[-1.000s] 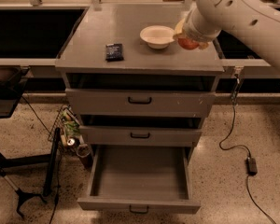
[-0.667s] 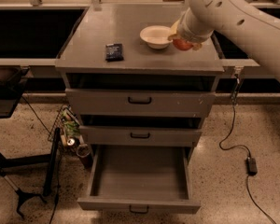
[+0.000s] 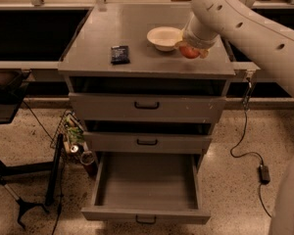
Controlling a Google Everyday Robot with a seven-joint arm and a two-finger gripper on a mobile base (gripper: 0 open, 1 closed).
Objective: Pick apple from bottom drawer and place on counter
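Observation:
The apple [image 3: 188, 52], small and red-orange, sits by my opening gripper [image 3: 190, 50] at the right part of the counter [image 3: 137, 62], just right of the cream bowl [image 3: 164, 37]. The gripper is opening to release the apple, which is at or just above the counter surface; my thick white wrist hides most of the fingers. The bottom drawer [image 3: 146, 182] is pulled out below and holds nothing.
A small black packet [image 3: 120, 54] lies on the counter's left part. Two shallower drawers [image 3: 147, 105] are nearly shut. Dark recessed bins [image 3: 34, 31] flank the cabinet. A cable and plug [image 3: 262, 173] lie on the floor at right, clutter [image 3: 73, 136] at left.
My arm has moved the apple down and slightly left, still beside the bowl's right rim.

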